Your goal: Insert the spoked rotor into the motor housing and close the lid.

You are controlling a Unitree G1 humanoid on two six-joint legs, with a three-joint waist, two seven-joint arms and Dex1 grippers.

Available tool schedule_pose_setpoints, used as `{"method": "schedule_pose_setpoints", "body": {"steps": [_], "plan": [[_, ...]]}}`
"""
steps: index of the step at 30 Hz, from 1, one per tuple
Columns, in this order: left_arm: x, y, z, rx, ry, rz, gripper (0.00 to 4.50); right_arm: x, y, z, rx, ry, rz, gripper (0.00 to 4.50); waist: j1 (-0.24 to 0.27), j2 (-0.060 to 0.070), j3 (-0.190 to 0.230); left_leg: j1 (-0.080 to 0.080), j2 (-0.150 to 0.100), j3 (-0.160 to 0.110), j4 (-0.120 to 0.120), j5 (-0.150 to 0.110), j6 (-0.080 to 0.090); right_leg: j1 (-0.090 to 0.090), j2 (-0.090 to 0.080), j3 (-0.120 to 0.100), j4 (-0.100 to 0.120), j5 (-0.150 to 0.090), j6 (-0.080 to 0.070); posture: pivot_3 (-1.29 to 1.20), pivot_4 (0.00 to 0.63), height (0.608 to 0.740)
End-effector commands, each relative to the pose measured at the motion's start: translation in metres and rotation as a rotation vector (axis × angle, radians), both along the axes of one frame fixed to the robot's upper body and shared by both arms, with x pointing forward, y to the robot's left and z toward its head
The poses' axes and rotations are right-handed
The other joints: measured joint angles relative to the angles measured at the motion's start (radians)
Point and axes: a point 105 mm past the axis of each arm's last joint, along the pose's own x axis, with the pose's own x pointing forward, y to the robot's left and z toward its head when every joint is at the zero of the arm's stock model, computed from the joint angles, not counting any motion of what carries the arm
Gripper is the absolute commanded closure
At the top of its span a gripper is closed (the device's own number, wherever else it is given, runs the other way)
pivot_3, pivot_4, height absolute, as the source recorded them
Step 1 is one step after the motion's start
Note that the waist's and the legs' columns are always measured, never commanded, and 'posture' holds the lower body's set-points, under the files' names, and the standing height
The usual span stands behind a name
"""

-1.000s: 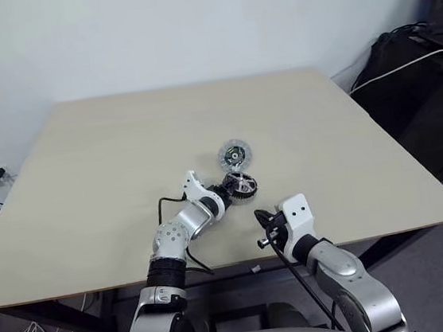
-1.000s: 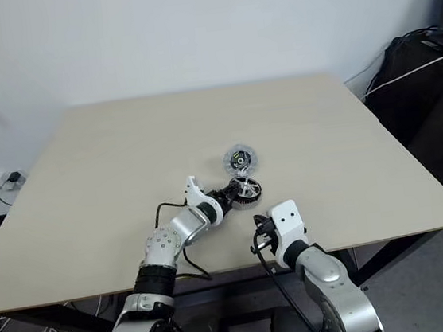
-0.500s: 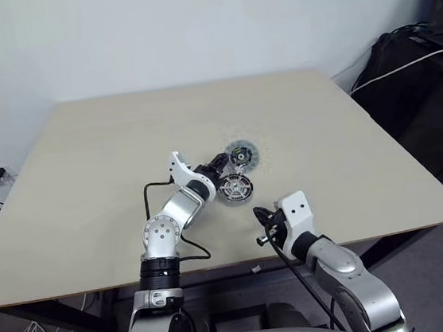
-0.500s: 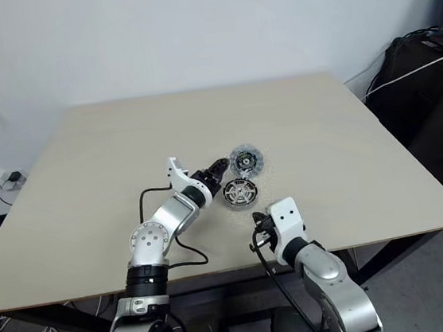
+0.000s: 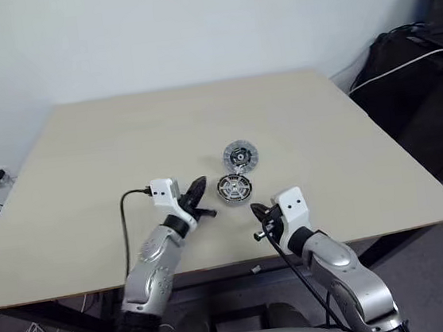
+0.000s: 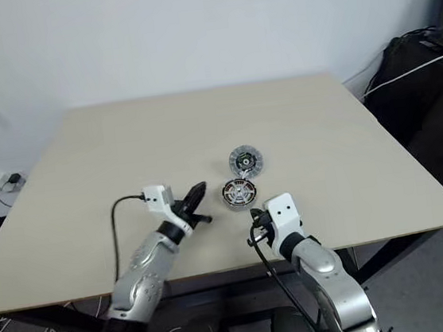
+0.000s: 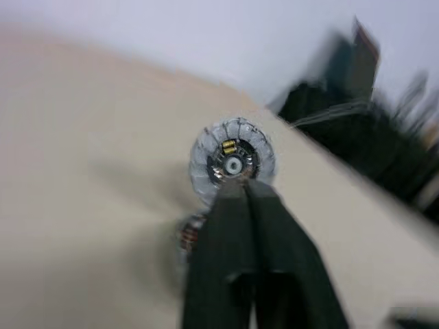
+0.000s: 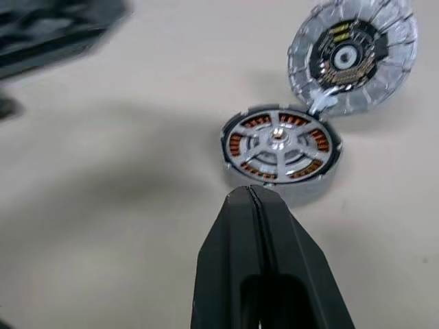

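The motor housing (image 8: 281, 145) lies flat near the table's (image 5: 84, 150) front edge, the spoked rotor (image 8: 280, 139) seated inside with copper windings showing between its spokes, and the lid (image 8: 351, 56) lies open just beyond it. The left gripper (image 5: 199, 197), pressed against the housing a second ago, has drawn back leftward and snapped closed, empty. The right gripper (image 8: 252, 195) hovers near, pinched together on nothing.
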Motion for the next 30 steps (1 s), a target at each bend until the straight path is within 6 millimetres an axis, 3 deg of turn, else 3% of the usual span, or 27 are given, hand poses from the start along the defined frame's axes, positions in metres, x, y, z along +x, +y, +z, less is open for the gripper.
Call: {"method": "schedule_pose_setpoints", "body": {"steps": [1,8,16,24,30], "plan": [[-0.024,-0.006,-0.010,0.184,-0.122,-0.142,4.47,0.017,0.004,0.010,-0.004,-0.057,0.004,4.50,-0.007,0.002,0.000,0.000,0.000,0.001,-0.001,0.000,0.000,0.000,-0.001,0.001,0.000,0.000,0.000,0.00,0.000,0.740],[-0.040,0.001,-0.025,0.116,-0.037,-0.105,4.47,0.048,0.012,0.006,-0.044,-0.036,0.005,4.50,-0.005,0.002,0.001,-0.002,0.000,-0.002,-0.001,0.000,0.002,-0.002,-0.002,-0.002,0.000,0.000,0.000,0.00,0.000,0.740],[-0.045,0.000,-0.023,-0.021,0.009,0.031,4.47,0.082,0.027,0.005,-0.083,-0.038,0.037,4.50,-0.011,0.003,0.001,-0.002,0.000,-0.002,0.000,0.002,0.006,-0.002,-0.001,-0.002,0.000,0.000,0.000,0.00,0.000,0.740],[-0.048,0.002,-0.023,0.005,-0.001,0.024,4.47,0.105,0.042,0.010,-0.091,-0.060,0.078,4.50,-0.025,0.004,0.000,-0.001,0.000,-0.002,0.000,0.002,0.006,-0.001,-0.001,-0.002,0.001,0.002,-0.002,0.00,0.000,0.740],[-0.047,0.001,-0.022,0.015,-0.006,0.008,4.47,0.113,0.047,-0.010,-0.120,0.013,0.105,4.50,-0.027,0.005,0.000,-0.001,0.000,-0.002,0.000,0.003,0.006,-0.001,-0.001,-0.002,0.001,0.004,-0.005,0.00,0.000,0.740]]}}
